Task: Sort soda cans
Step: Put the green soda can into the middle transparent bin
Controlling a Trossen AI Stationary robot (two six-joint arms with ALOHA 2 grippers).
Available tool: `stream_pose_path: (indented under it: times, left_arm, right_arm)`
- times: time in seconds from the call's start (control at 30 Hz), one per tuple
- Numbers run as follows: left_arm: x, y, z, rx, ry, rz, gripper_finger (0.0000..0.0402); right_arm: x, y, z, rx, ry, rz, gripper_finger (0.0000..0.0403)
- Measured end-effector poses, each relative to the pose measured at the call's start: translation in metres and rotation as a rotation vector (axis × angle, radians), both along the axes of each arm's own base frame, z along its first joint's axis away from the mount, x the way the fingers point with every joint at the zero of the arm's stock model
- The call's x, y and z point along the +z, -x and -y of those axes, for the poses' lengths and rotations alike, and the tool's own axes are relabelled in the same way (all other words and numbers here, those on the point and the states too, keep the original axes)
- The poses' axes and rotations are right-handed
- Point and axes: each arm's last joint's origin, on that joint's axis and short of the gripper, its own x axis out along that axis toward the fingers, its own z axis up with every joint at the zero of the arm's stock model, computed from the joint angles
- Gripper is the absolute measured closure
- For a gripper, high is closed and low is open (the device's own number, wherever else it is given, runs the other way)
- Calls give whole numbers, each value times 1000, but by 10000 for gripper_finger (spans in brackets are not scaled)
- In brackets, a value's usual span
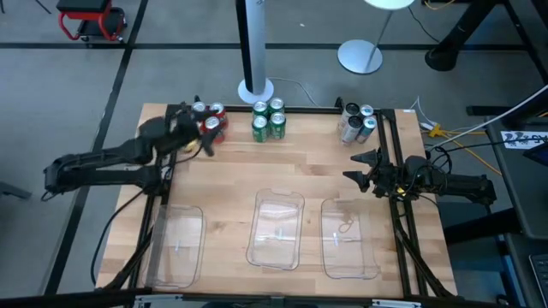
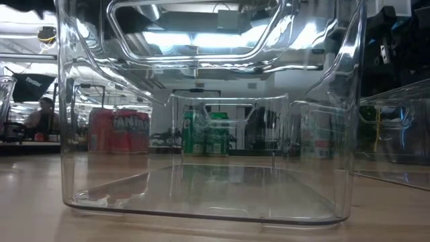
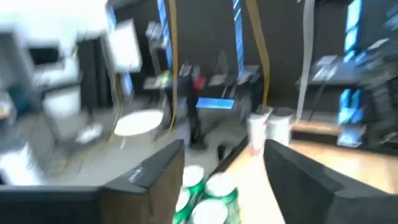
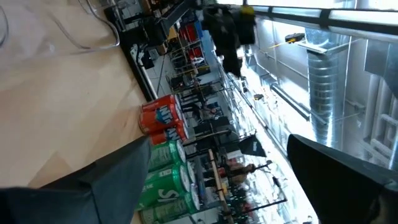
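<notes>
At the table's far left, the left gripper [image 1: 208,137] is seen parted and empty beside the red cans [image 1: 210,118], while the right gripper [image 1: 360,168] is held wide open, empty.

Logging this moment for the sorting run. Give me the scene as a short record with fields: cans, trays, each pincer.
red cans: cluster at the table's far left, left pincer beside them
green cans: far middle, four grouped
silver-grey cans: far right, grouped
clear trays: three in a near row, holding no cans
left pincer: at the red cluster, fingers apart, nothing seen between them
right pincer: open, over the right side, holding nothing
</notes>
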Motion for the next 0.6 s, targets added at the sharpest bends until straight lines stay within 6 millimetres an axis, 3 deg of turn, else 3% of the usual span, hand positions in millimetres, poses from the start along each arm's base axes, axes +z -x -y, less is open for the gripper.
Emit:
stream_pose_path:
  times: [0.23,0.43,0.6]
  left_arm:
    - [33,-24,-44,147,200,-194,126]
    - [64,-46,-73,138,183,-248,117]
    - [63,-64,-87,140,192,-276,117]
  right_arm:
    - [1,0,0,-4,36,5,27]
    - [2,0,0,-2,36,14,27]
    - [2,0,0,-1,29,20,27]
